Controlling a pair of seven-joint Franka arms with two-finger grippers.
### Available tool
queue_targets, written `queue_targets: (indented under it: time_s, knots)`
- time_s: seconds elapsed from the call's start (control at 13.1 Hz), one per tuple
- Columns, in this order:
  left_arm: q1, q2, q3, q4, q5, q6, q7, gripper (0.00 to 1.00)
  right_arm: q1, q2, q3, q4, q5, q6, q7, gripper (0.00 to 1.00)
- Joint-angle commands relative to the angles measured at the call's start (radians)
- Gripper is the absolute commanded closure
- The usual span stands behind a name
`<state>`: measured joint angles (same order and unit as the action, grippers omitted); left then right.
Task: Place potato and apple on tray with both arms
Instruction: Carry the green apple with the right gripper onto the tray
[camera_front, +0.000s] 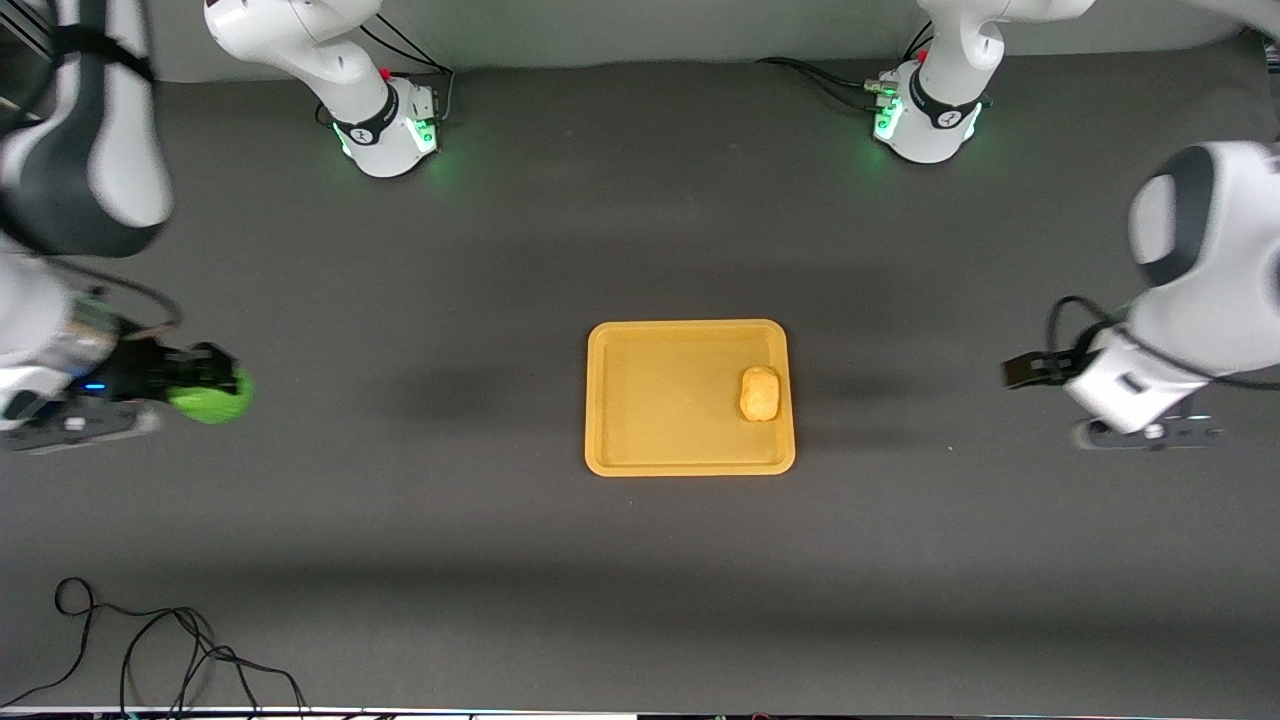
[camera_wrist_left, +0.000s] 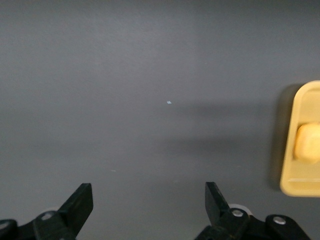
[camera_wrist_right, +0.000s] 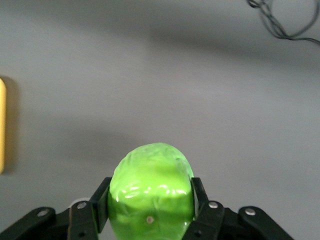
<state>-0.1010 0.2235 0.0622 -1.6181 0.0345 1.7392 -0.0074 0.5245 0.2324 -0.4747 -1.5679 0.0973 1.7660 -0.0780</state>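
Note:
The mustard-yellow tray (camera_front: 640, 400) lies at the middle of the table. The yellow-tan potato (camera_front: 759, 393) lies in it, at the edge toward the left arm's end. My right gripper (camera_front: 222, 385) is shut on the green apple (camera_front: 214, 398) and holds it above the table toward the right arm's end, apart from the tray. The apple fills the space between the fingers in the right wrist view (camera_wrist_right: 151, 187). My left gripper (camera_front: 1022, 371) is open and empty over the table at the left arm's end; its wrist view (camera_wrist_left: 149, 197) shows tray (camera_wrist_left: 290, 185) and potato (camera_wrist_left: 307, 141).
Black cables (camera_front: 150, 650) lie at the table's near edge toward the right arm's end, also in the right wrist view (camera_wrist_right: 285, 20). The two green-lit bases (camera_front: 395, 130) (camera_front: 925, 120) stand along the table's edge farthest from the front camera.

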Motion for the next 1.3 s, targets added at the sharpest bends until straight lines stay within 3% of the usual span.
queue_targets:
  time_s: [0.0,0.23,0.38,0.61,1.22]
  knots:
    - [0.053,-0.079,-0.013,-0.039,0.006,-0.001,0.116,0.00,0.171,0.111,-0.013,0.130,0.060,-0.019,0.305,0.60]
    - [0.064,-0.208,-0.013,-0.182,0.002,0.112,0.119,0.01,0.333,0.281,-0.010,0.314,0.174,-0.019,0.632,0.60]
    - [0.064,-0.231,-0.015,-0.189,0.001,0.111,0.142,0.00,0.411,0.387,0.004,0.429,0.203,-0.014,0.812,0.60]
    - [0.066,-0.262,-0.012,-0.180,-0.002,0.085,0.210,0.00,0.423,0.528,0.137,0.589,0.191,-0.002,1.041,0.60]
    - [0.066,-0.257,-0.012,-0.151,-0.001,0.011,0.227,0.00,0.463,0.781,0.153,0.585,0.176,0.269,1.084,0.59]
